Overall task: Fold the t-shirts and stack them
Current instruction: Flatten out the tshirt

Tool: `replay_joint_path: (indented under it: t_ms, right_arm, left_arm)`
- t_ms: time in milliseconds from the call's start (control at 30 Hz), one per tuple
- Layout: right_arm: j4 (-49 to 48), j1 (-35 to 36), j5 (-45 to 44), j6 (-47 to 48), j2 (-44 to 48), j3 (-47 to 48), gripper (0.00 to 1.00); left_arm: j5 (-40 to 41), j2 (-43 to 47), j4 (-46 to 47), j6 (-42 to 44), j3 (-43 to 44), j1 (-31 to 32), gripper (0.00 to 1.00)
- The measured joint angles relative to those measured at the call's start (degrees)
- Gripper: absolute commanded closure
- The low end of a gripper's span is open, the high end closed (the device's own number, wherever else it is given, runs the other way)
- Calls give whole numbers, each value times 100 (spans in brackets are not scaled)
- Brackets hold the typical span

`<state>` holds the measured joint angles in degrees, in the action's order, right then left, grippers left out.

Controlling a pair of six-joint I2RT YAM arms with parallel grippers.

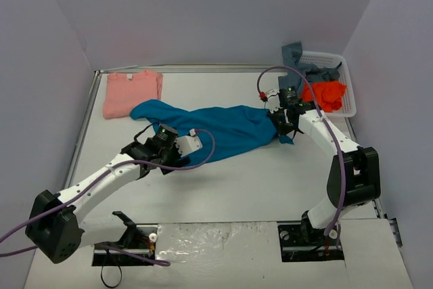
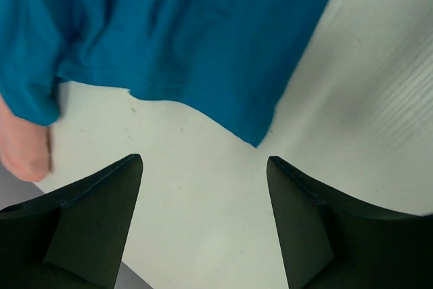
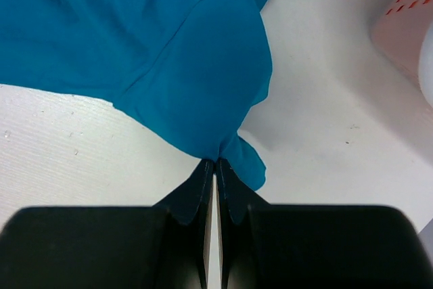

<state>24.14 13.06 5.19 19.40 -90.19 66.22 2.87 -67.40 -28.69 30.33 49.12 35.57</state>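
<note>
A teal-blue t-shirt [image 1: 216,130] lies spread and wrinkled across the middle of the table. My right gripper [image 1: 283,130] is shut on its right end, the cloth bunched at the fingertips [image 3: 216,160]. My left gripper [image 1: 166,153] hovers open just off the shirt's near-left edge [image 2: 203,45], with only bare table between its fingers [image 2: 203,167]. A salmon-pink t-shirt [image 1: 132,93] lies folded at the back left, and a sliver of it shows in the left wrist view [image 2: 20,147]. A bright orange t-shirt [image 1: 326,94] and a grey-blue one [image 1: 296,62] sit in the basket.
The white lattice basket [image 1: 342,65] stands at the back right, close behind my right gripper; its wall shows in the right wrist view [image 3: 406,18]. A raised rim [image 1: 88,120] edges the table on the left. Purple cables loop over both arms.
</note>
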Motion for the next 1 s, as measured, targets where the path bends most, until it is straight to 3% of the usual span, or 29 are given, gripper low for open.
replay_joint_path:
  t_ms: [433, 533, 633, 667, 867, 1000]
  right_arm:
    - [-131, 0, 24, -4, -146, -81, 100]
    - [-142, 0, 22, -4, -179, -122, 100]
    - [-195, 0, 20, -4, -284, -122, 100]
    - [-205, 0, 20, -4, -328, -125, 100]
    - [-216, 0, 17, -4, -428, -155, 100]
    - [-236, 0, 17, -4, -437, -168, 100]
  left_arm:
    - [188, -702, 848, -79, -555, -59, 30]
    - [125, -876, 925, -352, -367, -476, 39]
    - [-66, -1246, 826, -750, 507, -1255, 45]
    - [-166, -1392, 870, -927, 861, -1475, 59]
    - [-358, -2072, 929, -1541, 2605, -2409, 94]
    - [-656, -3025, 739, -1880, 3807, -2833, 98]
